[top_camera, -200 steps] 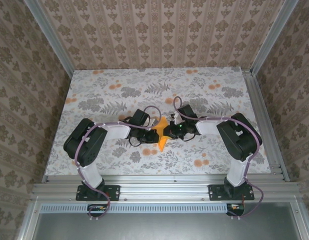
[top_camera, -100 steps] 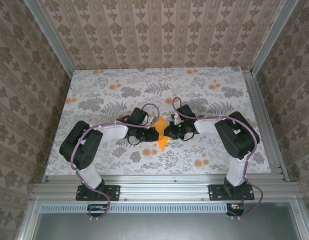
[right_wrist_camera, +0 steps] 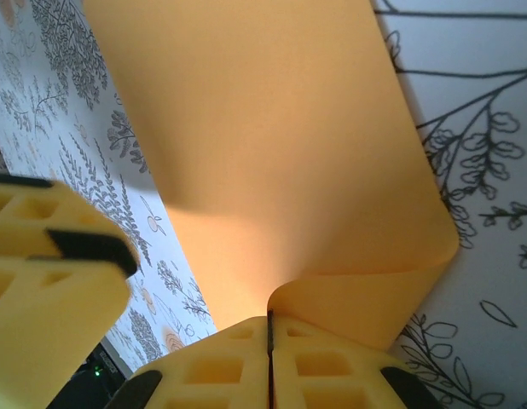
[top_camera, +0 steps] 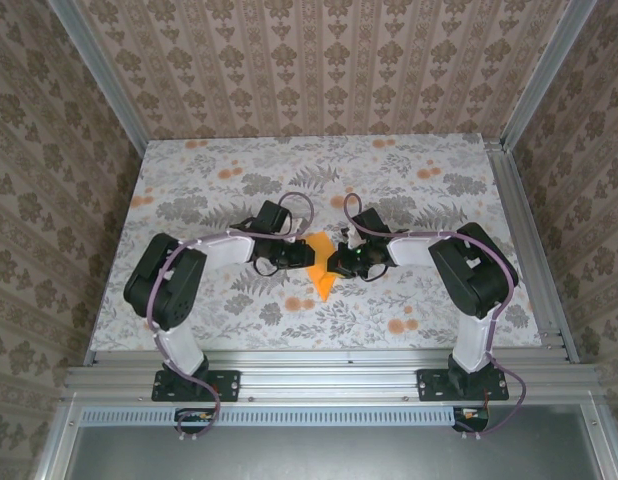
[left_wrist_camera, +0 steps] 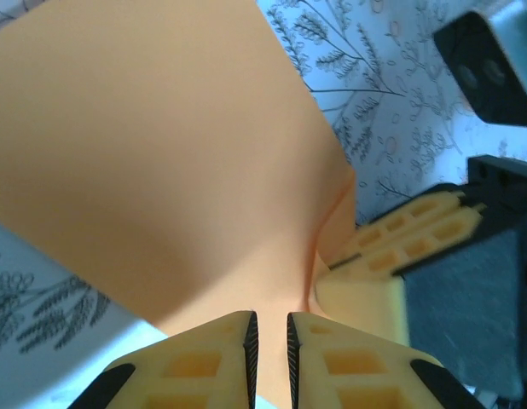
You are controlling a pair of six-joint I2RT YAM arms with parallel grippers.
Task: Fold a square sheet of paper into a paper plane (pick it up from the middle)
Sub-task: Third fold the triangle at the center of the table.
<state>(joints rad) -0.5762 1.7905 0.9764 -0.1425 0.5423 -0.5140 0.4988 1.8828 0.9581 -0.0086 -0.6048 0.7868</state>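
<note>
The square sheet of paper is bright orange and lies folded at the table's middle, between the two grippers. In the left wrist view the paper spreads broad beyond my left gripper, whose jaws stand a narrow gap apart with nothing pinched between them. My right gripper is shut on a curled-over edge of the paper. From above, the left gripper and right gripper face each other across the sheet. The right gripper's fingers sit close at the right of the left wrist view.
The table carries a grey floral print with small orange flower blotches. Aluminium rails run along the near edge and sides, and patterned walls enclose the cell.
The left gripper's jaws have parted slightly from shut, and the left arm has risen a little and moved slightly toward the far side. More of the orange sheet shows. The right gripper has stayed shut.
</note>
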